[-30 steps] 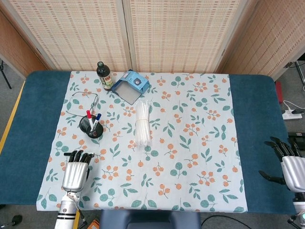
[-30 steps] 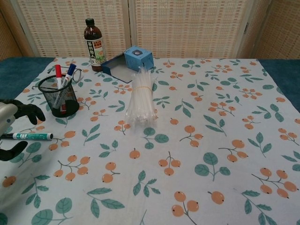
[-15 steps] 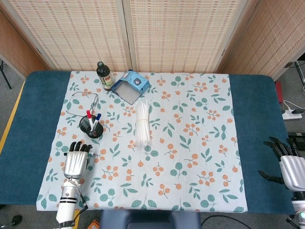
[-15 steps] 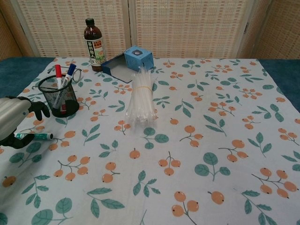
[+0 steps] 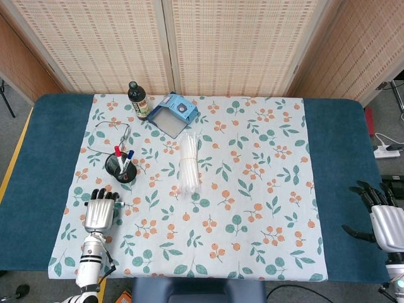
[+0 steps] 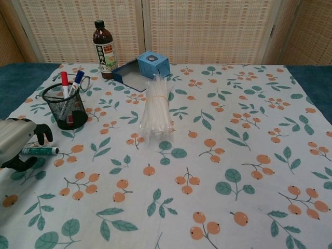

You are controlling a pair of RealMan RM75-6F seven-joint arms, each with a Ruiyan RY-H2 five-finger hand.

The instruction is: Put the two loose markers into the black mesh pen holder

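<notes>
While left hand (image 6: 15, 142) covers marker (image 6: 41, 151), right (image 5: 386, 222) idles.

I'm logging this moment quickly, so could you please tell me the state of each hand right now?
Left hand: around the green marker on the cloth; grip cannot be told.
Right hand: open, holding nothing.

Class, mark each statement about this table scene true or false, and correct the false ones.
1. Two markers stand in the black mesh pen holder. True.
2. The green marker is inside the holder. False: it lies on the cloth, at the left hand.
3. The brown bottle lies on its side. False: it stands upright.
4. The bundle of clear straws lies near the middle of the cloth. True.
5. The right hand holds a marker. False: it holds nothing.
</notes>
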